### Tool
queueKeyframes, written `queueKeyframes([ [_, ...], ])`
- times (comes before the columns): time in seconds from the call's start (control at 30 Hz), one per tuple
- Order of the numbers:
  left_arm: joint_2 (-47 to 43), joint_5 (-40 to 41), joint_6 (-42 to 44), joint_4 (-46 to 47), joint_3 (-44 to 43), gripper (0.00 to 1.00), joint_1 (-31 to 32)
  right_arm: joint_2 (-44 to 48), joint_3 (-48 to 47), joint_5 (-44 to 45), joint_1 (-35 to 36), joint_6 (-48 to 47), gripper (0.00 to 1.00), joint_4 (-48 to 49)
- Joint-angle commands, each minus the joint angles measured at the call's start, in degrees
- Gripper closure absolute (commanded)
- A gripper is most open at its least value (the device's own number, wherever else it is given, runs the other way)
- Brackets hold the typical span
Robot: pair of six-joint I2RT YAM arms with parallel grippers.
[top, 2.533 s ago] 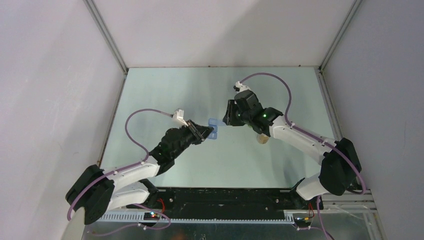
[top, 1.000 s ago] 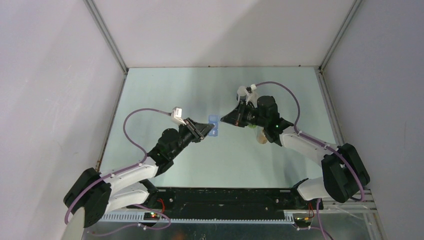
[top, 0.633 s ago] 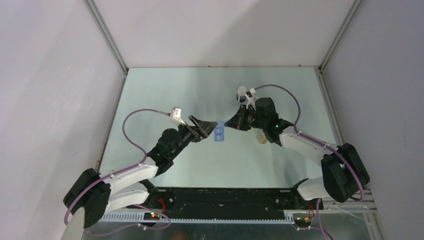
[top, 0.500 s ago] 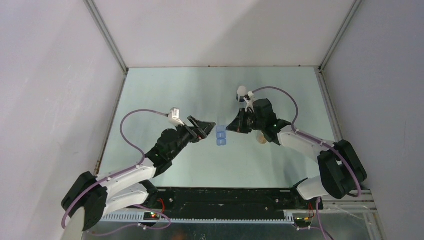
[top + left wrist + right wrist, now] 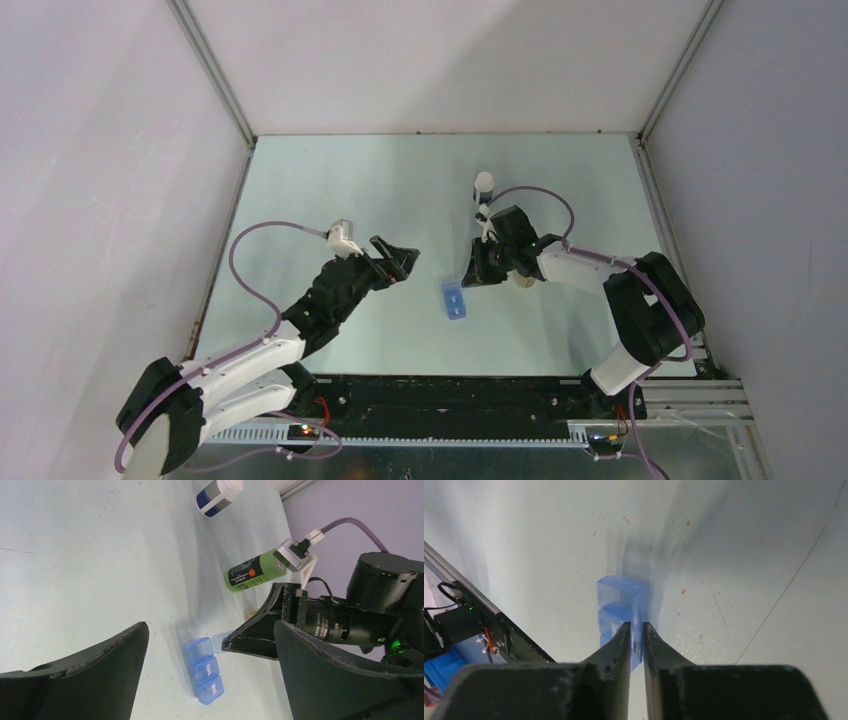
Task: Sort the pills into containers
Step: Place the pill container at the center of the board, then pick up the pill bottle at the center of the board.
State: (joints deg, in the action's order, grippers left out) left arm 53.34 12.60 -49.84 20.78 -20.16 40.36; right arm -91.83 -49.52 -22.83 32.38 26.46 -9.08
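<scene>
A blue pill box (image 5: 455,299) with three compartments lies on the table between the arms. In the left wrist view the pill box (image 5: 206,671) shows "Tues" and "Wed" on two shut lids. Its third lid stands open, pinched by my right gripper (image 5: 469,277). The right wrist view has that gripper (image 5: 637,626) shut on the thin clear-blue lid, with the pill box (image 5: 620,602) just beyond. My left gripper (image 5: 402,263) stands wide open to the left of the box and apart from it; it (image 5: 210,630) holds nothing. No loose pills show.
A green bottle (image 5: 255,572) stands upright behind the right gripper. A white-capped bottle with a blue band (image 5: 217,495) stands farther back, and it (image 5: 484,183) shows near the table's middle. A small tan round object (image 5: 522,280) sits by the right wrist.
My left gripper opened, let go of the pill box and drew back to the left. The right gripper carried the box toward the near edge and set it on the table, still pinching its lid.
</scene>
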Motion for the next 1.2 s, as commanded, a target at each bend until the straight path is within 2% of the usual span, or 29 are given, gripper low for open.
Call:
queueKeyframes([
  [0.0, -1.3, 2.0, 2.1, -0.7, -2.1, 0.01, -0.5, 0.3, -4.2, 3.0, -0.2, -2.6, 0.73, -3.0],
  [0.13, -2.4, 2.8, 2.7, -2.0, -2.2, 0.01, -0.8, 1.5, -8.0, 5.0, -0.2, -2.7, 0.49, -6.1],
  [0.2, -3.3, 3.4, 3.0, -2.7, -2.3, 0.01, -1.0, 2.8, -9.6, 6.0, -0.2, -2.9, 0.42, -7.2],
  [0.33, -4.8, 4.3, 3.9, -3.8, -2.5, 0.01, -1.2, 6.0, -12.5, 11.0, -0.3, -2.6, 0.35, -8.7],
  [0.53, -6.1, 5.2, 4.7, -5.3, -2.6, 0.01, -1.5, 8.4, -15.2, 27.6, -1.1, -2.1, 0.30, -7.3],
  [0.7, -6.7, 5.3, 5.0, -6.2, -2.7, 0.01, -1.7, 2.5, -22.0, 38.0, -1.4, -7.6, 0.13, -7.8],
  [0.8, -6.7, 5.3, 5.0, -6.3, -2.6, 0.00, -1.7, -2.8, -26.8, 42.2, -1.8, -10.5, 0.09, -8.3],
  [1.0, -6.5, 5.0, 4.7, -6.4, -2.3, 0.01, -2.0, -18.1, -40.5, 44.8, -3.1, -14.2, 0.09, -11.8],
  [1.17, -6.7, 4.8, 4.7, -6.6, -2.2, 0.00, -2.2, -26.2, -51.2, 49.8, -3.6, -12.2, 0.16, -16.7],
])
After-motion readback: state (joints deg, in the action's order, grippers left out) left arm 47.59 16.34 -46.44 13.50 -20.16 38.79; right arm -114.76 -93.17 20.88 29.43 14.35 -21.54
